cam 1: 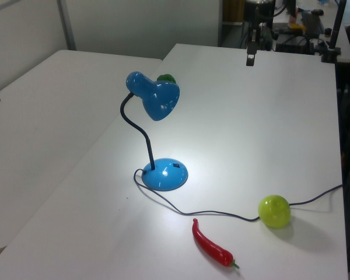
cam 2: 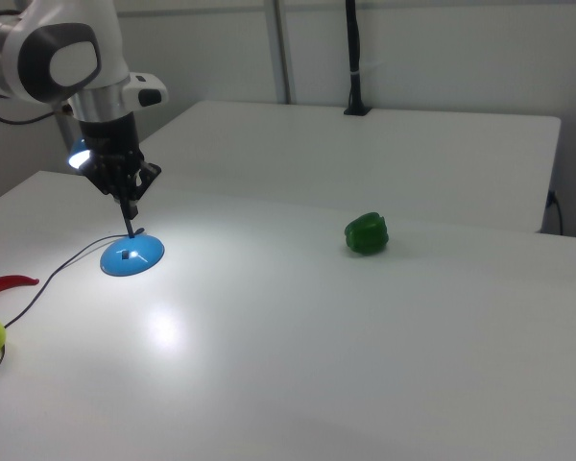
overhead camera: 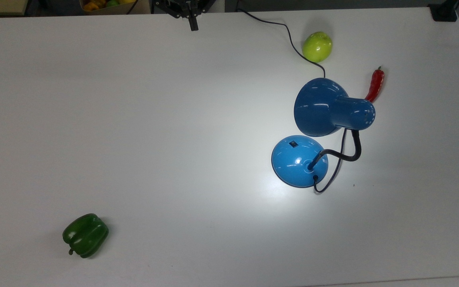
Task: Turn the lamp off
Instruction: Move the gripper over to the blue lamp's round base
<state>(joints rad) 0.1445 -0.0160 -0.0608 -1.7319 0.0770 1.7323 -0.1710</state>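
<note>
The lamp stands lit on the white table [overhead camera: 153,119], casting a bright patch around its round blue base [overhead camera: 299,161]. A small black switch [overhead camera: 293,144] sits on the base, and the blue shade [overhead camera: 321,107] hangs over it on a black gooseneck. In the left view the base [cam 1: 165,174] sits under the shade [cam 1: 160,99]. My gripper [overhead camera: 193,26] is at the top view's upper edge, far from the lamp, shut with nothing in it. It hangs above the table [cam 1: 251,58], and in the right view the gripper [cam 2: 132,216] points down in front of the base [cam 2: 132,255].
A green apple [overhead camera: 317,46] and a red chili [overhead camera: 375,84] lie near the shade, with the lamp's black cord [overhead camera: 289,36] running past the apple. A green bell pepper [overhead camera: 85,235] lies at the top view's lower left.
</note>
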